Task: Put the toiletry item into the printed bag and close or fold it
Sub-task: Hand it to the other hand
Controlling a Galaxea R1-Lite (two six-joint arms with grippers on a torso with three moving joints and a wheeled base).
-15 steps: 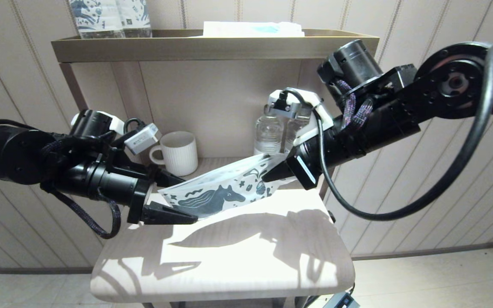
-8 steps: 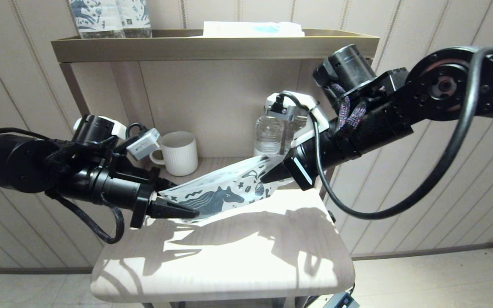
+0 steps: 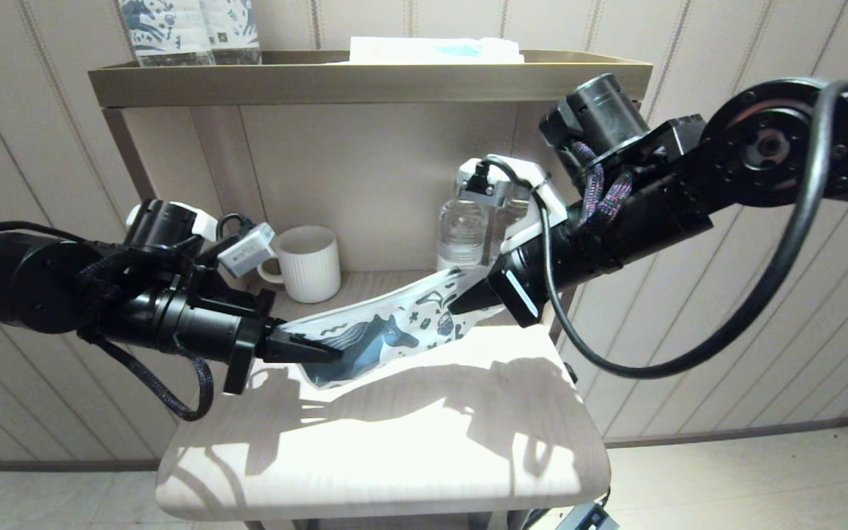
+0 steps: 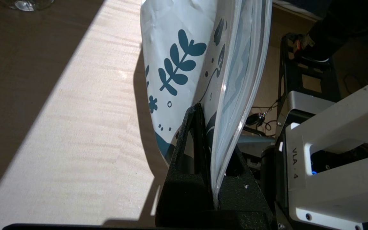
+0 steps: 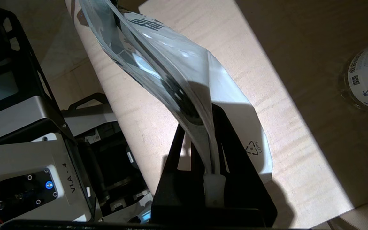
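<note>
With the bag pinched at one end by the left gripper and at the other by the right gripper, it should be kept taut, and both pinches firm, while its mouth is sealed.

A white ribbed mug stands at the back of my worktop, handle turned to my left. Two clear water bottles stand side by side further right, against the back panel. Above them runs a shelf (brass-coloured, with a raised rim). On it, at the left end, stand two printed packs; a flat white packet lies near the middle.
</note>
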